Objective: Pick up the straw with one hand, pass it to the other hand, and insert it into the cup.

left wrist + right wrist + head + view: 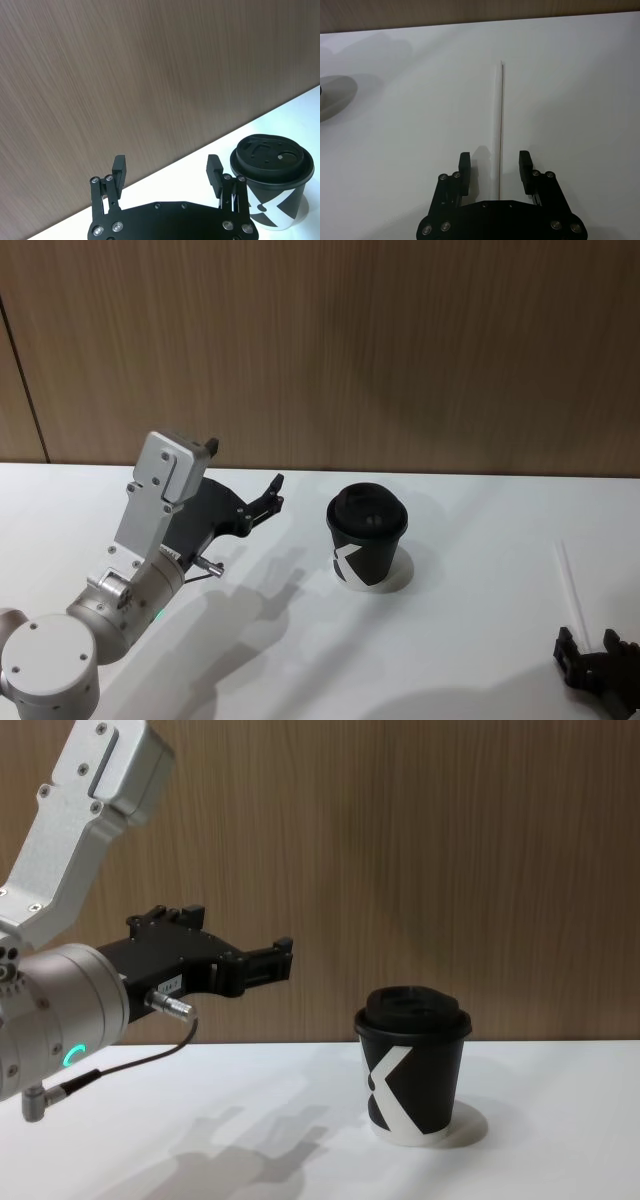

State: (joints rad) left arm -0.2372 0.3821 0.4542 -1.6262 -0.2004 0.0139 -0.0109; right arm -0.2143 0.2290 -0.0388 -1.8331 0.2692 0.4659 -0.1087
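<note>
Right pincer (495, 160) half open, over white straw (500, 125) on table (395, 150), left pincer (167, 170) spread, raised beside lidded cup (367, 540)

White straw (500, 125), white table (580, 100), black cup (438, 1070) marked white.

An indoor test space is suggested, of the sort kept in a lab or an office. A plain white desk (300, 670) is seen, smooth and matte, evenly lit from above so that soft shadows are cast on it. Along its far edge a wall (380, 340) of brown wood-grain panelling is set, with a dark seam (22, 380) between panels at the far left. A silver robot arm (60, 1010) with a glowing green ring and a grey cable is held over the near left. A takeaway-style black paper cup (366, 540) with a domed lid is placed mid-desk. The exact kind of room cannot be told.
</note>
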